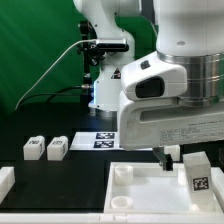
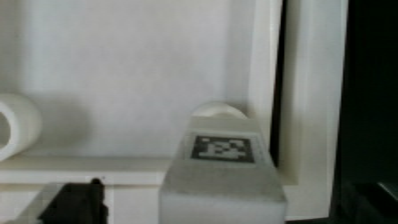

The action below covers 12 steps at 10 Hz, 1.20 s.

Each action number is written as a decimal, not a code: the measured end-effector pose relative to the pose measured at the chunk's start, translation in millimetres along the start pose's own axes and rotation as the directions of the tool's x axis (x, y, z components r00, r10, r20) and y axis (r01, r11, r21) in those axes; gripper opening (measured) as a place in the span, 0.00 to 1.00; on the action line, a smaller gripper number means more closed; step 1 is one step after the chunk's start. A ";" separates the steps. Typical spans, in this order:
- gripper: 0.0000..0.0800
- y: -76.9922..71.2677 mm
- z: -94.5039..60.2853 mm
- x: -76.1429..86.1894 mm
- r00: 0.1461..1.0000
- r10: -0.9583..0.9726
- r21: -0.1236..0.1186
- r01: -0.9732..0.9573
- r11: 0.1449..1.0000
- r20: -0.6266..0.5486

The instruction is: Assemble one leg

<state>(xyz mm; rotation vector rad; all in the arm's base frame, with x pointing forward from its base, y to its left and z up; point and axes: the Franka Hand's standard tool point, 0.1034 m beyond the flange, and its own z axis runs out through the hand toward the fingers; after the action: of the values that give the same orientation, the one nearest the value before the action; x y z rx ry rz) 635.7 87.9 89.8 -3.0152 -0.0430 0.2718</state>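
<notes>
Wrist view | leg (image 2: 222, 150), base cut off | claw (image 2: 199, 204) mostly out of frame; open or clamped unclear

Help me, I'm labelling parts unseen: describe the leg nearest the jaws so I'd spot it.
Find the large white tray-shaped part at the front of the exterior view. Toward that view's right, under the arm's jaws, is the leg, a small white post. Unlike the two legs on the black table, it is over the tray, tag facing the camera.
</notes>
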 end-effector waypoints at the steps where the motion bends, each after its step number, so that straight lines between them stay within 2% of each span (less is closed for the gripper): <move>1: 0.78 0.2 0.4 -0.1 1.000 0.000 0.000 0.000 1.000 0.000; 2: 0.56 0.2 0.4 -0.2 1.000 0.001 0.000 -0.001 1.000 0.001; 3: 0.39 0.2 0.5 -0.2 1.000 0.003 0.000 -0.003 1.000 0.001; 6: 0.37 -0.5 0.5 -0.3 0.996 0.090 0.000 -0.090 0.996 0.001; 7: 0.37 -1.4 0.6 -0.3 0.972 0.233 0.001 -0.233 0.972 0.001; 8: 0.37 -5.2 1.1 0.4 0.926 0.378 0.018 -0.378 0.926 -0.002; 10: 0.37 -19.1 2.5 2.1 0.709 0.705 0.059 -0.704 0.708 -0.010; 11: 0.37 -25.8 3.5 3.4 0.598 0.802 0.078 -0.799 0.596 -0.008; 12: 0.37 -29.5 4.0 2.9 0.529 0.849 0.077 -0.846 0.527 -0.003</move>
<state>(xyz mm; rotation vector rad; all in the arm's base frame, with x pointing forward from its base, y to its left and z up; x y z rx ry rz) 637.3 117.8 88.8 -2.6837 1.4528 0.2648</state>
